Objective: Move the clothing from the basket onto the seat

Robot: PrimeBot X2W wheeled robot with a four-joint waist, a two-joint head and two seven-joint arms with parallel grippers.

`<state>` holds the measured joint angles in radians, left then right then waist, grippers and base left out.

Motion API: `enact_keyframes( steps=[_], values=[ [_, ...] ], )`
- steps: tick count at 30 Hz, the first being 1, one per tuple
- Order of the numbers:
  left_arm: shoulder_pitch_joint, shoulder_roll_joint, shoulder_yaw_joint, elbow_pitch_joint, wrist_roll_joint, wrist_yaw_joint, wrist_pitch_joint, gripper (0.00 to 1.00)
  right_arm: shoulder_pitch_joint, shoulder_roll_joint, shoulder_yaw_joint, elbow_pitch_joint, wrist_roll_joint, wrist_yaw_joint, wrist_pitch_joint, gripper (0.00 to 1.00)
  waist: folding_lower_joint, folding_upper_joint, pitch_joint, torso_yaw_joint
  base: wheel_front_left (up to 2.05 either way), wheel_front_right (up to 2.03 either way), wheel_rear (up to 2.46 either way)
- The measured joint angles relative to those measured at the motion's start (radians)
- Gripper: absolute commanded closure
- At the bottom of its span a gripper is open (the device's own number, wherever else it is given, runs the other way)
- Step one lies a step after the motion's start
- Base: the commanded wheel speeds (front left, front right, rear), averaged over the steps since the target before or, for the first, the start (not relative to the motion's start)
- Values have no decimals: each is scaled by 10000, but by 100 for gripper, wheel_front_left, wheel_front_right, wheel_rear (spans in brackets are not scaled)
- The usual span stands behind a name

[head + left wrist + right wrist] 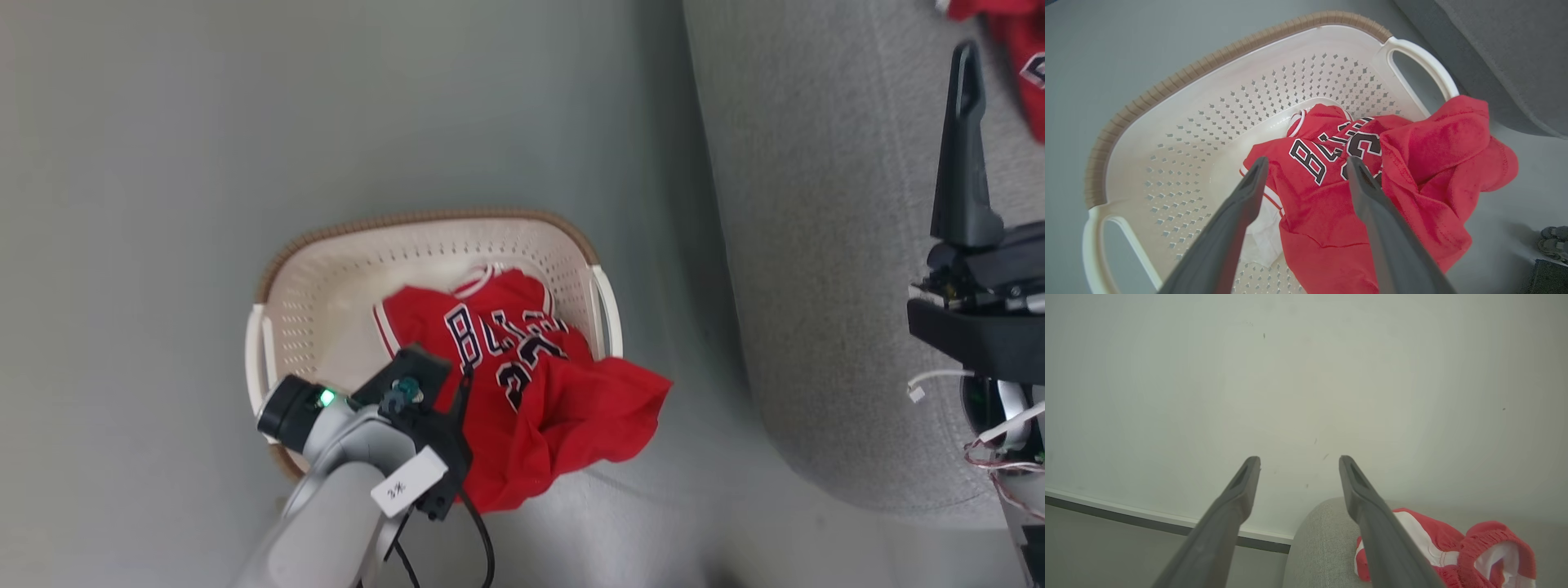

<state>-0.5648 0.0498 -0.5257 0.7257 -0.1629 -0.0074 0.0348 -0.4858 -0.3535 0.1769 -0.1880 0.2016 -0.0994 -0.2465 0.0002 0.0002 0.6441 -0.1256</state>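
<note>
One jersey (522, 384) spilling over basket (424, 219) rim, seemingly shorts (1453, 539) on seat (816, 245)

smooth plastic basket (1208, 122), matt cloth jersey (1314, 200).

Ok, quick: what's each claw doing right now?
Left claw: open, holding nothing, pointed at the jersey in the basket.
Right claw: open, holding nothing.
</note>
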Motion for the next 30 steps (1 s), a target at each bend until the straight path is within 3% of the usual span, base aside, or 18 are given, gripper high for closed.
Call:
enact_keyframes(
  steps=[21,30],
  values=[
    [-2603,8,230,1674,290,441,382,0,-1597,280,123,-953,-163,29,-12,0,0,-1,2941,-618,0,0,0],
    [-3295,295,364,2464,568,928,485,0,-2015,506,341,-899,-240,29,-25,0,-1,-1,3855,-840,0,0,0]
  ],
)
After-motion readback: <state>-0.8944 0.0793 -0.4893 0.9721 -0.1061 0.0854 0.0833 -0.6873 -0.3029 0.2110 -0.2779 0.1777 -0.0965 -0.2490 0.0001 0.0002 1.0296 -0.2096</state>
